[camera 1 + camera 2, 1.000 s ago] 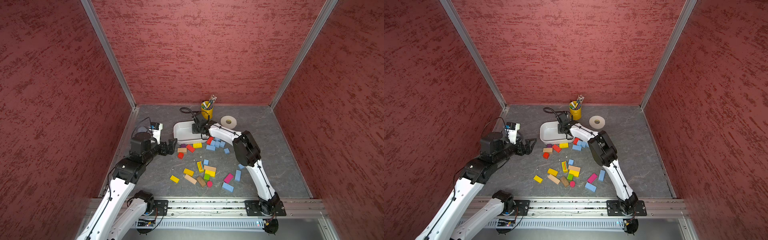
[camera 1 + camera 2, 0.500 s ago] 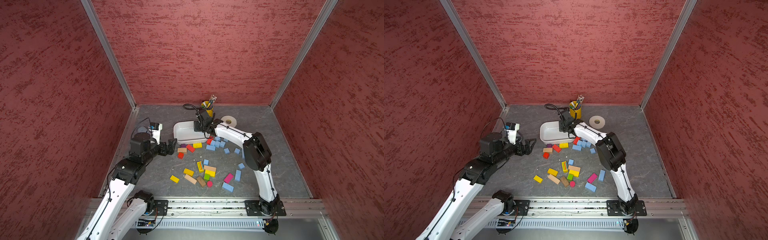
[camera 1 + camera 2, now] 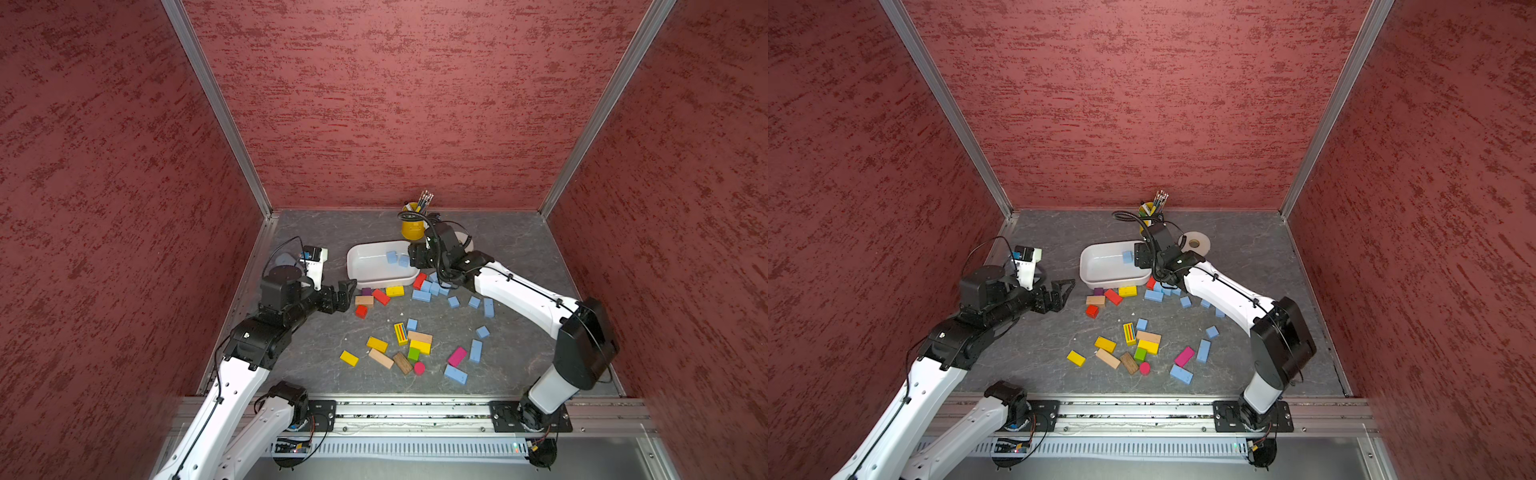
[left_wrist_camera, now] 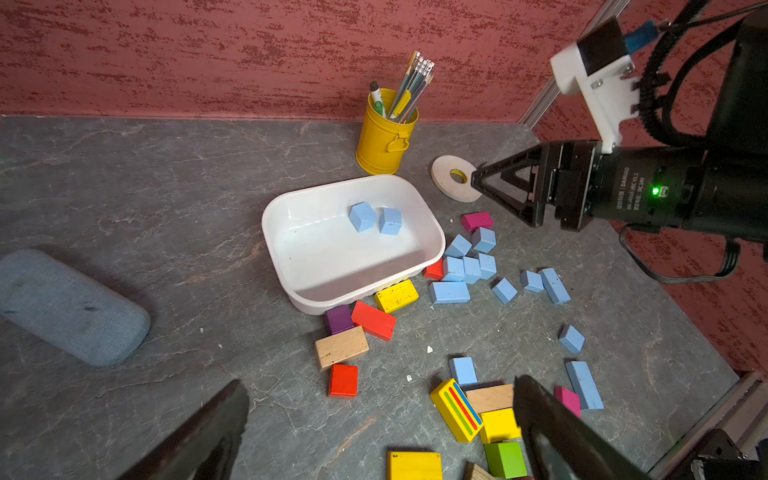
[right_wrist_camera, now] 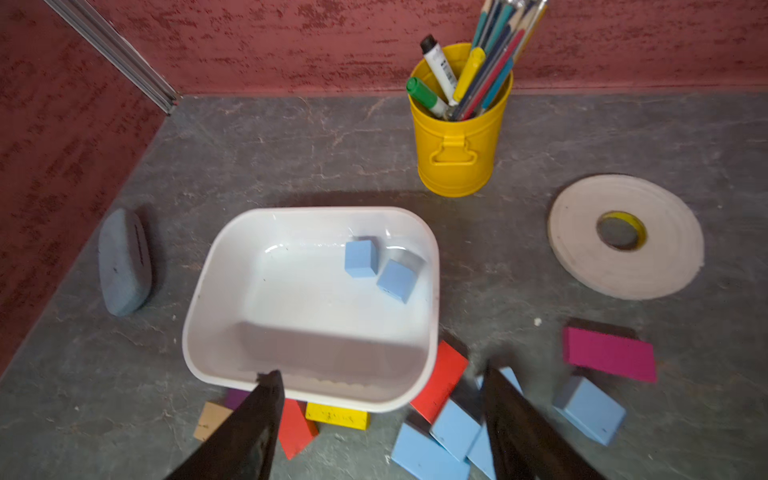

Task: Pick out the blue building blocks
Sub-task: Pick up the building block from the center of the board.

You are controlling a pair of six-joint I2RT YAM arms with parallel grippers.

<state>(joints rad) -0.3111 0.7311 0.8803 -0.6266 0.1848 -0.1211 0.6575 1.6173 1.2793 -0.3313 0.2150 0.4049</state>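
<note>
Two blue cubes lie side by side in the white tray; the top left view and the left wrist view show them too. My right gripper hangs open and empty over the tray's right end. A cluster of blue blocks lies on the floor by the tray's front right corner. Several more blue blocks are scattered further right and forward. My left gripper is open and empty, left of the tray's front.
A yellow cup of pens stands behind the tray, and a tape roll lies right of the tray. A grey-blue case lies left of it. Red, yellow, wood, green, purple and pink blocks are mixed among the blue ones. Red walls enclose three sides.
My right arm's elbow has swung out to the right, and its jaws have opened over the tray's right end. The left arm has not moved.
</note>
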